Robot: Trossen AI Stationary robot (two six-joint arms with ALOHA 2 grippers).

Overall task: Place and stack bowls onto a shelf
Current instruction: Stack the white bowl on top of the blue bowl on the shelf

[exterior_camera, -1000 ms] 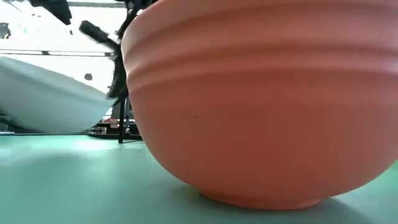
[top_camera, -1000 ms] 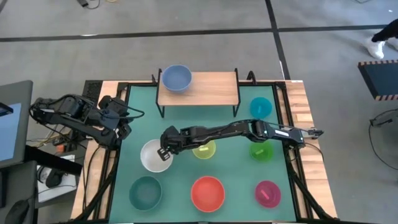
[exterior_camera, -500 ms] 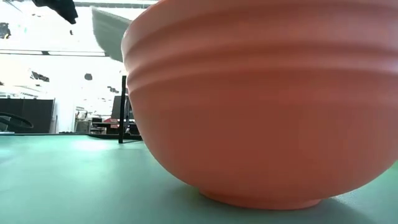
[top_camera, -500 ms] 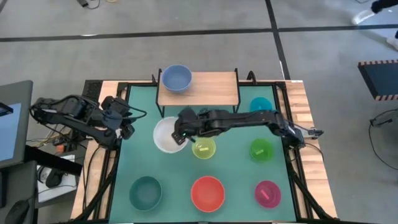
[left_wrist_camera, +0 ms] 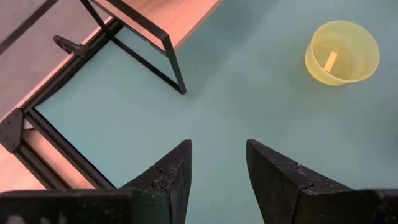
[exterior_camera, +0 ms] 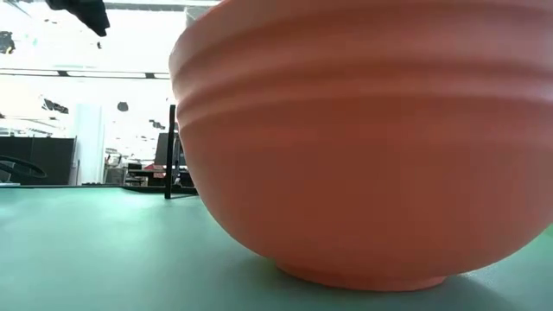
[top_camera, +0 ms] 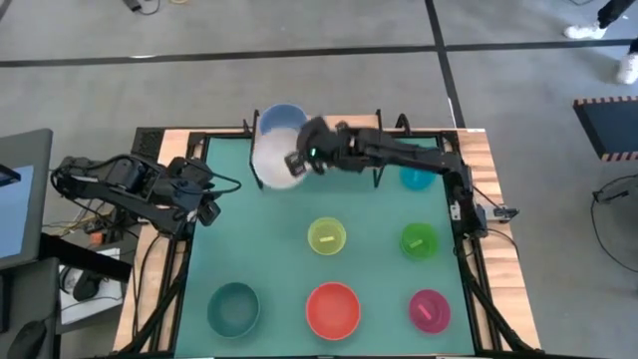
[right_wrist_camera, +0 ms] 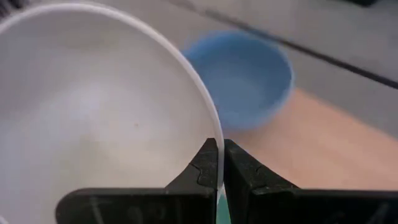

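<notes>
My right gripper is shut on the white bowl and holds it in the air at the near left corner of the shelf. The blue bowl stands on the shelf's left end, just beyond the white one. In the right wrist view the blue bowl sits on the wooden plank past the white bowl. My left gripper is open above the mat near the table's left edge and touches nothing. My right gripper pinches the white bowl's rim between its two fingers, one inside the bowl and one outside. The fingers reach it roughly level from the table's right. The bowl is lifted clear and tilted, with its opening facing back toward the wrist.
On the green mat stand the yellow-green bowl, green bowl, cyan bowl, magenta bowl, red bowl and dark teal bowl. The red bowl fills the low view. The shelf's right half is bare plank.
My right gripper has lifted the white bowl off the mat left of the yellow-green bowl. It has carried the bowl up and toward the far edge, to the shelf beside the blue bowl. The bowl has tipped on the way. The gripper has stayed shut.
</notes>
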